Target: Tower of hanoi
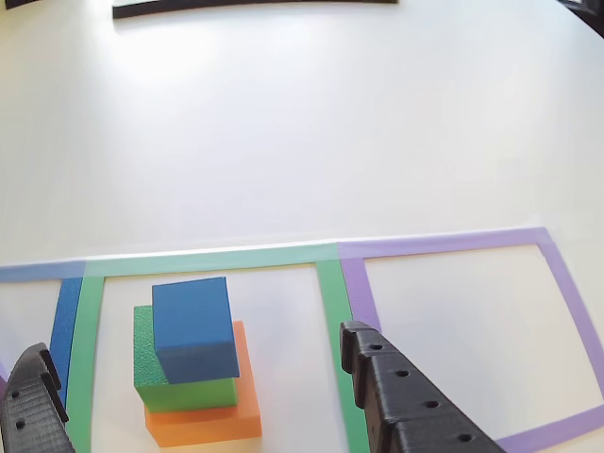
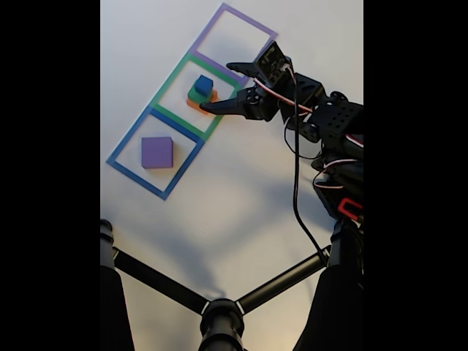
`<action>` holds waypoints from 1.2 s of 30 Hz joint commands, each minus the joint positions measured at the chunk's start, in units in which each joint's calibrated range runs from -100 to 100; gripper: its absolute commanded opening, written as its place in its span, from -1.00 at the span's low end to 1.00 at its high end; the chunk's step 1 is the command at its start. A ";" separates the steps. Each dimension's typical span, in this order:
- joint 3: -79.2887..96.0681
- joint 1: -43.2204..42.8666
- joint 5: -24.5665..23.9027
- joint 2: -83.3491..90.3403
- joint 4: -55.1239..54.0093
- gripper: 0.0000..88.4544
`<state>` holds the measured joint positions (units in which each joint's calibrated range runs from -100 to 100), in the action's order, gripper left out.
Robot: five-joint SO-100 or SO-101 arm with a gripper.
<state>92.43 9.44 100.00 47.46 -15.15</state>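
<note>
Fixed view: purple block [image 2: 156, 152] is seen alone inside the blue tape square [image 2: 121, 150]. Blue cube [image 1: 193, 328], green block [image 1: 146, 363] and orange block [image 1: 212, 425] are stacked within the green tape square [image 1: 332, 293]. Fingers [image 1: 189, 396] are spread wide, empty, flanking the stack above the worktop [image 1: 302, 142].
</note>
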 commanded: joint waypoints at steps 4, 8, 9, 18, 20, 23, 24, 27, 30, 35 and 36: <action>-0.79 0.21 0.00 -8.67 -10.47 -0.18; -1.34 -0.55 0.00 -12.36 -13.95 -0.18; -1.52 -0.86 0.00 -13.24 -14.84 -0.18; -4.16 -2.31 0.00 -20.21 -19.29 -0.19; -5.43 -2.46 0.00 -22.54 -20.91 -0.19; -7.52 -2.69 0.00 -25.42 -22.12 -0.19; -8.06 -2.76 0.00 -26.22 -22.36 -0.19; -9.52 -3.07 0.00 -27.83 -22.69 -0.20; -9.88 -3.60 0.00 -28.23 -22.69 -0.22; -9.61 -4.37 0.00 -28.23 -22.61 -0.27; -9.61 -4.44 0.00 -28.39 -22.61 -0.28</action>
<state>84.69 6.04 100.00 18.79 -36.12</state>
